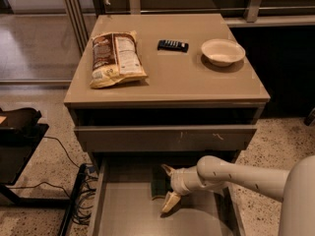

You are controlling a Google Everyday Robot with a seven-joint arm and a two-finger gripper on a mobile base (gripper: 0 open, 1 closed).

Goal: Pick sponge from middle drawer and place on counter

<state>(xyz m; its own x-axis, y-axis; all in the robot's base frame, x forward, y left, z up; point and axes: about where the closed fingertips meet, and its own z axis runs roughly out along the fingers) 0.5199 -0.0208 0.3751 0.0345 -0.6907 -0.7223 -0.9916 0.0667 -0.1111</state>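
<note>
The middle drawer [129,213] is pulled out below the cabinet. The dark green sponge [158,183] lies on its floor near the back. My gripper [168,187] reaches into the drawer from the right. It is open, with one fingertip behind the sponge and one in front of it, right at the sponge's right edge. The sponge still rests on the drawer floor. The beige counter [182,80] is the top of the cabinet above.
On the counter lie a chip bag [114,58] at the left, a black remote [173,45] in the middle and a white bowl [222,51] at the right. A shut drawer front [165,137] with white scratches overhangs the open drawer. Cables [74,181] lie on the floor at the left.
</note>
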